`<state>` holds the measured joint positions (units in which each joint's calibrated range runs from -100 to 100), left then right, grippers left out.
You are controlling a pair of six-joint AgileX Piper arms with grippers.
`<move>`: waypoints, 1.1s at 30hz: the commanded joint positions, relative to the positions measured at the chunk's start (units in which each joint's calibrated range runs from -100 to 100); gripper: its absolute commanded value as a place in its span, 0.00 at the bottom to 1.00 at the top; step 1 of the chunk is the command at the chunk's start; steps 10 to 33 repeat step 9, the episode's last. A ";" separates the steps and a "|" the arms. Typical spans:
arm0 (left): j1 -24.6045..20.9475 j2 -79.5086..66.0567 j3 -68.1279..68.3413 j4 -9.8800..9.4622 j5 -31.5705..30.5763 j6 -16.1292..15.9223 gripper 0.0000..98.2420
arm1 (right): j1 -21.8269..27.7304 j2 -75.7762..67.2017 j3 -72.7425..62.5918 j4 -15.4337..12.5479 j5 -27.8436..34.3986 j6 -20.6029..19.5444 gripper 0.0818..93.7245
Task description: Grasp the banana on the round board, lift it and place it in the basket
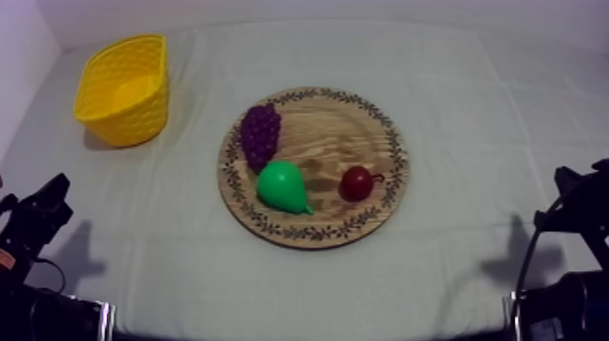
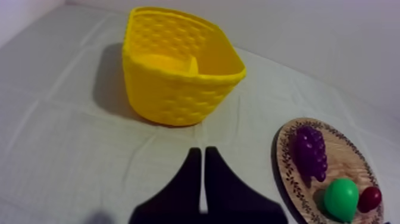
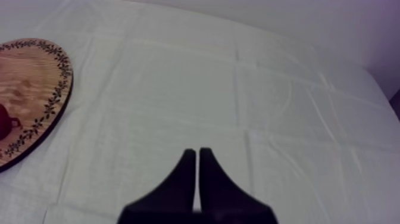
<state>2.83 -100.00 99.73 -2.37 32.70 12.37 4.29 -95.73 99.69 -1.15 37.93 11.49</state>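
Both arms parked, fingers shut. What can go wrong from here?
1. The board holds grapes, a pear and a small red fruit, no banana: a pick there would likely take the wrong fruit.
2. A yellow shape inside the basket may be the banana; yellow on yellow, I cannot tell, so a done-check might misread.
3. Left gripper and right gripper sit shut: either must open before a grasp.

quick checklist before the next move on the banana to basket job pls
1. Banana on the round wooden board with patterned rim: not ok; it holds a purple bunch of grapes, a green pear and a small red fruit.
2. Banana in the yellow basket: cannot tell; a yellow shape lies inside.
3. Basket upright: ok.
4. Left gripper shut, empty: ok.
5. Right gripper shut, empty: ok.
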 commanded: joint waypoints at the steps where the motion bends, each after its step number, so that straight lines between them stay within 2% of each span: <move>1: 0.03 0.00 0.04 0.00 -0.03 -1.84 0.00 | 0.00 -0.02 -0.03 0.01 -0.02 0.02 0.00; 33: 0.03 0.00 0.04 0.00 -0.04 -1.93 0.00 | 0.00 -0.02 -0.03 0.01 -0.02 0.02 0.00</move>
